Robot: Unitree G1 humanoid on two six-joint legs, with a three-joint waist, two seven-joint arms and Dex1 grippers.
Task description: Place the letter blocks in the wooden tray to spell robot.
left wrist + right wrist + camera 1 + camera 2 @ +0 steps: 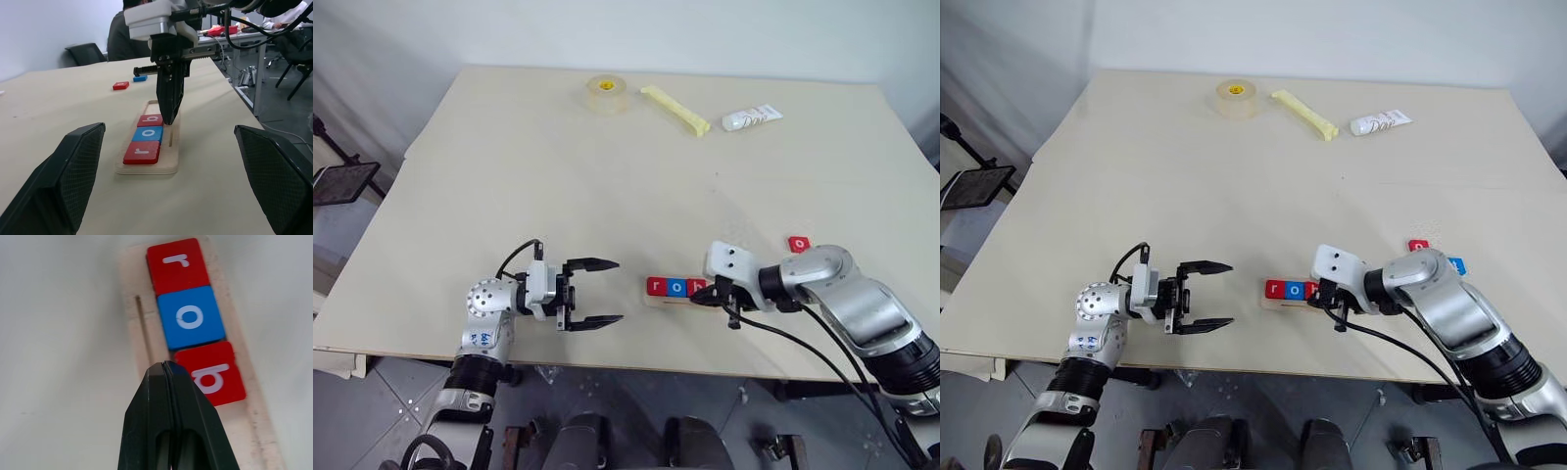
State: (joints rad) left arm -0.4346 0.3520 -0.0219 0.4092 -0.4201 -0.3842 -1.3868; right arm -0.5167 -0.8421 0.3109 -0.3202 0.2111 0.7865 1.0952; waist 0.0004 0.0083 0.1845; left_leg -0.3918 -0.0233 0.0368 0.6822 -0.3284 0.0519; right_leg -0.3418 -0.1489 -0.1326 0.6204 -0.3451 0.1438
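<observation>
On a pale tabletop (607,176), the robot's spelling job stands three letters in. The wooden tray (168,161), a thin light-wood strip near the front edge, looks stiff and light enough to slide if nudged, so any push on it should be gentle.

The left claw (592,292) hangs just beside the front edge with its fingers spread wide and nothing between them. The right claw (165,369) is pressed fully together, empty, its tip down at the edge of the third tile in the tray.

Three letter blocks sit side by side in the slot: a red one reading "r" (176,264), a blue "o" (190,317) and a red "b" (211,376). Two more lie loose on the tabletop beyond the tray: a red "o (121,85)" and a blue block (140,78), close together; the blue one's letter cannot be read.

The tiles appear hard, flat, light and smooth-faced, likely slippery; pinching across two opposite side edges seems the surest hold, since the low profile leaves little to catch.

At the far edge lie a tape roll (606,92), a pale yellow stick (675,110) and a white tube (751,118) whose print is illegible.
</observation>
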